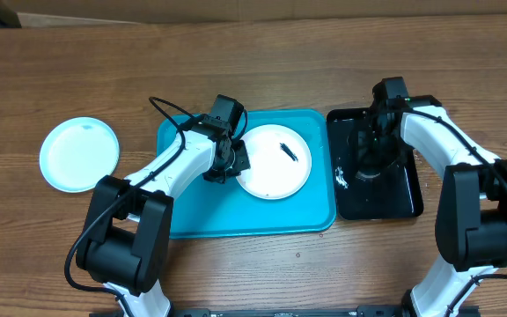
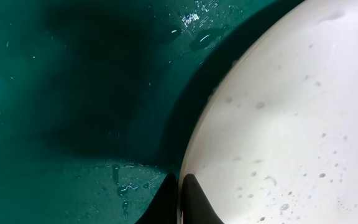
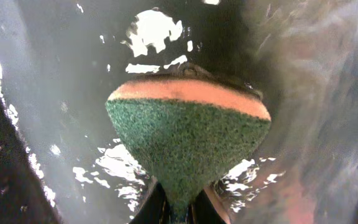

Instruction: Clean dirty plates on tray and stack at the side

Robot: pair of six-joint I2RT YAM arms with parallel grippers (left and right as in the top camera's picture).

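Observation:
A white plate (image 1: 274, 161) with a small dark smear lies on the turquoise tray (image 1: 192, 220). My left gripper (image 1: 232, 161) is shut on the plate's left rim; in the left wrist view the fingers (image 2: 182, 202) pinch the wet white plate (image 2: 291, 124) over the tray (image 2: 73, 93). A light cyan plate (image 1: 79, 153) lies on the table at far left. My right gripper (image 1: 375, 132) is over the black tray (image 1: 403, 194), shut on a green and orange sponge (image 3: 188, 130). The yellow-green plate is out of view.
The glossy black tray (image 3: 55, 74) is wet, with bright water patches. It stands right next to the turquoise tray's right edge. Bare wooden table surrounds both trays.

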